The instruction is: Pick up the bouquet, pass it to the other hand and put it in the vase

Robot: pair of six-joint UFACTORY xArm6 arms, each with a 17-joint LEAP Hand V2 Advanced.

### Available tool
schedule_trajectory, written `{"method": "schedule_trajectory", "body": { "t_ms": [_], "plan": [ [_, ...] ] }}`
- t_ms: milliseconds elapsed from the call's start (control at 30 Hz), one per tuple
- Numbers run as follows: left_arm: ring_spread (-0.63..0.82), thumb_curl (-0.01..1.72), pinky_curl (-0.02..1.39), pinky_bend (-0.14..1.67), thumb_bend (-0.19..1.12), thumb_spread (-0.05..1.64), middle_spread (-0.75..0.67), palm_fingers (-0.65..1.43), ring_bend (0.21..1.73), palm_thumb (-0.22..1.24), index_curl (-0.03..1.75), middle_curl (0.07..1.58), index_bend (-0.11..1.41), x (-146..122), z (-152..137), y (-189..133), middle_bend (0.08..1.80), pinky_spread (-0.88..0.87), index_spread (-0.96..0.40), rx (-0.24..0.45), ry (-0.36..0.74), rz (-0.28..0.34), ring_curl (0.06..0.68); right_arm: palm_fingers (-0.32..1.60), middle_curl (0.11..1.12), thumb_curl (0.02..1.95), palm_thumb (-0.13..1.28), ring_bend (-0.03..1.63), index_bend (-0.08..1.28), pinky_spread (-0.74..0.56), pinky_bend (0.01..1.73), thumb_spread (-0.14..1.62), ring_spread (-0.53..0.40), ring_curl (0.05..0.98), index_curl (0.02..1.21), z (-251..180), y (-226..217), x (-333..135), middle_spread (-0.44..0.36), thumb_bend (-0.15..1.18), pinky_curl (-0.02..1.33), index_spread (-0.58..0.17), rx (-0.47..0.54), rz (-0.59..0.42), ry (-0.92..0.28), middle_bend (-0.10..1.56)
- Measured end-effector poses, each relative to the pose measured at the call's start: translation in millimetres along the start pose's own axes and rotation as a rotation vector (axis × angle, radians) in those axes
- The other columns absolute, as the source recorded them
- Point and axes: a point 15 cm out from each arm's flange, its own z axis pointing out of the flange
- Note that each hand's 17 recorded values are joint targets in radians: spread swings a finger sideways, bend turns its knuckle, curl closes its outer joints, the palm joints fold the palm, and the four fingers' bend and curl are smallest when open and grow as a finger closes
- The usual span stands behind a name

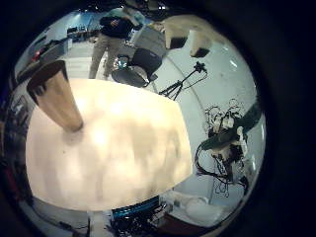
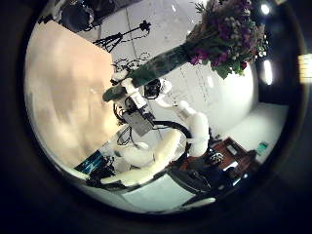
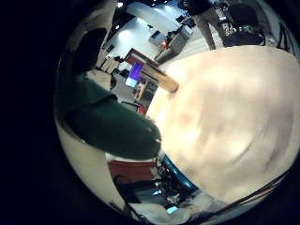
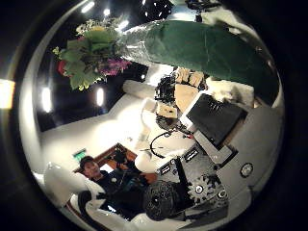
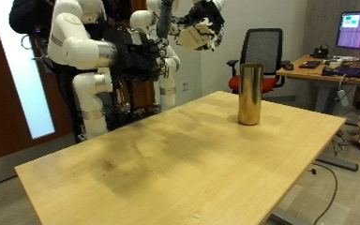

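One bouquet (image 2: 185,57), stems in right hand (image 2: 127,90), blooms pointing away.

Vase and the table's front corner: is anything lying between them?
Nothing. The outside view shows bare table between the vase and that corner.

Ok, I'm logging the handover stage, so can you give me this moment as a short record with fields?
bouquet: off the table, wrapped end gripped by the right hand
vase: tall gold cylinder, upright on the table, no bouquet in it
bouquet to vase: apart, not touching
task stage: bouquet lifted, not yet in the vase
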Motion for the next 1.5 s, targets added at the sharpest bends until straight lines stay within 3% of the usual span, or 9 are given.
{"method": "schedule_trajectory", "body": {
  "t_ms": [633, 800, 967, 1133, 1200, 1333, 1400, 1467, 1500],
  "plan": [
    [0.43, 0.33, 0.27, 0.52, -0.04, 0.75, 0.37, 0.18, 0.79, 0.17, 0.26, 0.36, 0.15, 51, 10, 9, 0.37, 0.33, 0.34, -0.104, 0.298, -0.011, 0.187, 1.12, 0.74, 0.92, 1.17, 1.42, 1.18, -0.26, 0.97, 0.09, -0.189, 0.686, 0.87, 80, 12, -10, -0.09, -0.02, 1.19, -0.202, -0.146, -0.044, -0.017, 1.36],
    [0.21, 0.34, 0.28, 0.61, -0.03, 0.75, 0.16, 0.38, 0.86, 0.2, 0.24, 0.39, 0.14, 63, 11, 13, 0.5, 0.09, 0.28, -0.147, 0.384, -0.038, 0.193, 1.12, 0.74, 0.93, 1.17, 1.42, 1.17, -0.27, 0.96, 0.08, -0.188, 0.685, 0.87, 95, 17, -10, -0.09, -0.02, 1.19, -0.203, -0.169, -0.043, -0.022, 1.36],
    [-0.21, 0.36, 0.34, 0.88, -0.01, 0.85, -0.22, 0.73, 0.96, 0.42, 0.23, 0.49, 0.16, 81, 9, 7, 0.72, -0.39, 0.09, -0.104, 0.534, -0.089, 0.216, 1.11, 0.75, 0.93, 1.17, 1.41, 1.17, -0.27, 0.95, 0.08, -0.191, 0.689, 0.88, 96, 12, -14, -0.09, -0.02, 1.19, -0.205, -0.157, -0.082, 0.025, 1.37],
    [-0.49, 0.42, 0.43, 1.08, 0.01, 0.88, -0.46, 1.13, 1.16, 0.74, 0.2, 0.63, 0.19, 80, -3, -2, 0.96, -0.63, -0.16, -0.034, 0.595, -0.129, 0.344, 1.13, 0.74, 0.91, 1.08, 1.37, 1.15, -0.29, 0.99, 0.25, -0.195, 0.687, 0.88, 101, 16, -5, -0.095, -0.04, 1.17, -0.21, -0.142, -0.077, 0.059, 1.35],
    [-0.49, 0.46, 0.47, 1.13, 0.0, 0.81, -0.48, 1.21, 1.23, 0.82, 0.2, 0.66, 0.21, 81, -8, -5, 1.01, -0.63, -0.23, -0.005, 0.621, -0.131, 0.392, 1.1, 0.71, 0.83, 0.96, 1.33, 1.04, -0.32, 1.01, 0.54, -0.202, 0.663, 0.85, 102, 17, -1, -0.107, -0.06, 1.1, -0.219, -0.132, -0.075, 0.076, 1.29],
    [-0.46, 0.59, 0.51, 1.14, 0.0, 0.54, -0.5, 1.19, 1.32, 1.0, 0.28, 0.71, 0.45, 85, -20, -5, 1.07, -0.6, -0.41, 0.066, 0.629, -0.107, 0.455, 1.08, 0.69, 0.75, 0.9, 1.3, 0.92, -0.36, 1.02, 0.69, -0.213, 0.637, 0.83, 101, 20, 17, -0.116, -0.04, 1.01, -0.243, -0.096, -0.032, 0.124, 1.22],
    [-0.44, 0.66, 0.53, 1.14, -0.01, 0.38, -0.5, 1.18, 1.36, 1.07, 0.35, 0.74, 0.64, 87, -28, -5, 1.13, -0.58, -0.52, 0.107, 0.611, -0.081, 0.485, 0.74, 0.66, 0.69, 0.83, 1.32, 0.59, -0.45, 1.06, 0.75, -0.246, 0.637, 0.79, 105, 29, 22, -0.15, -0.04, 0.95, -0.276, -0.102, 0.015, 0.114, 1.08],
    [-0.43, 0.71, 0.56, 1.16, -0.02, 0.28, -0.49, 1.15, 1.39, 1.09, 0.44, 0.77, 0.78, 88, -34, -9, 1.19, -0.56, -0.59, 0.133, 0.593, -0.06, 0.512, 0.69, 0.64, 0.66, 0.81, 1.31, 0.41, -0.51, 1.05, 0.8, -0.266, 0.603, 0.71, 106, 32, 27, -0.164, -0.04, 0.88, -0.301, -0.106, 0.043, 0.105, 1.03],
    [-0.42, 0.71, 0.57, 1.17, -0.02, 0.26, -0.49, 1.14, 1.4, 1.09, 0.47, 0.77, 0.81, 90, -37, -10, 1.19, -0.56, -0.6, 0.138, 0.587, -0.05, 0.518, 0.4, 0.61, 0.64, 0.8, 1.26, 0.32, -0.51, 1.04, 0.83, -0.268, 0.595, 0.69, 107, 33, 28, -0.161, -0.04, 0.88, -0.291, -0.11, 0.057, 0.099, 0.93]
  ]
}}
